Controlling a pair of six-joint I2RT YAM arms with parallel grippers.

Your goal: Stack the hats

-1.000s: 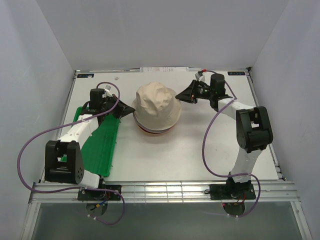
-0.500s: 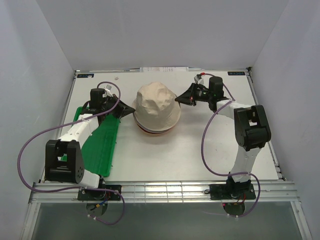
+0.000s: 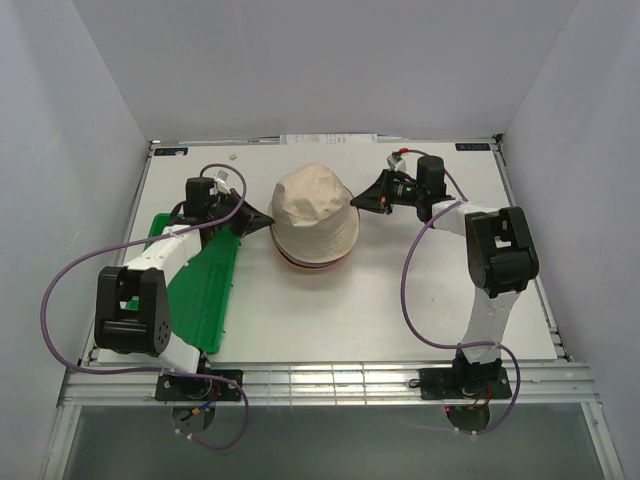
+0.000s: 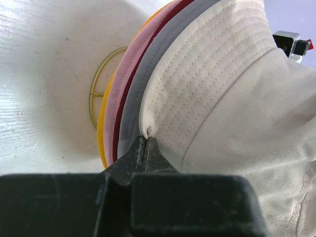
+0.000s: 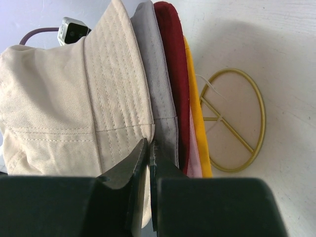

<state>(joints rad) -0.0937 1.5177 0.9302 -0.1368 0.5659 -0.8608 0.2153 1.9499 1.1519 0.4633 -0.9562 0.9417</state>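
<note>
The hats stand in one stack at the table's middle, the beige bucket hat point(image 3: 314, 210) on top. In the left wrist view its brim point(image 4: 197, 84) lies over the grey point(image 4: 140, 89), dark red point(image 4: 126, 106), pale pink point(image 4: 114, 94) and yellow-orange point(image 4: 101, 131) edges. My left gripper point(image 4: 144, 138) is shut on the beige brim at the stack's left side point(image 3: 266, 219). My right gripper point(image 5: 148, 144) is shut on the same brim at the right side point(image 3: 358, 203), next to the grey point(image 5: 159, 98) and dark red point(image 5: 174, 69) hats.
A gold wire frame point(image 5: 237, 123) lies on the table under the stack and shows beyond it point(image 4: 98, 81). A green tray point(image 3: 205, 285) sits under my left arm at the table's left. Grey walls close in the table on three sides.
My right gripper has come down a little and shut on the beige brim. My left arm has shifted a little right, still gripping; the brim is pulled in tighter.
</note>
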